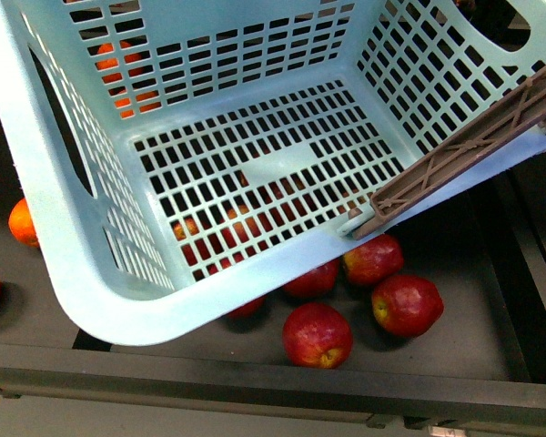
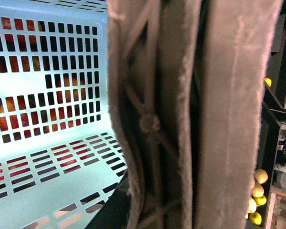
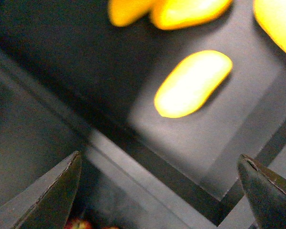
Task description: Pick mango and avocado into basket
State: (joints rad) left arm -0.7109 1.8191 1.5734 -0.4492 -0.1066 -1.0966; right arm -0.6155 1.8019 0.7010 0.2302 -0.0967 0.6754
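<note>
1. Basket (image 1: pixel 100 273): tilted, fills front view; brown handle (image 1: pixel 473 137) at 3 o'clock.
2. Handle blocks left wrist view; left gripper jaw state cannot be told.
3. Mango (image 3: pixel 193 83): on dark shelf (image 3: pixel 76 71) beyond right gripper (image 3: pixel 159 157), jaws released, wide apart.
4. Red apples (image 1: pixel 318 334): below basket, 5 o'clock.

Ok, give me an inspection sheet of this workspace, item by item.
Surface: dark tray with raised dividers.
Job's things: basket empty and tilted, with its brown handle across one corner; mango lying on a dark tray; avocado not seen.
Clutter: red apples below the basket; oranges beside it.
End effectors: right end effector open, empty; left end effector not in view.
Cables: thin ones at the right edge of the left wrist view.
Surroundings: shelving holding yellow fruit.
</note>
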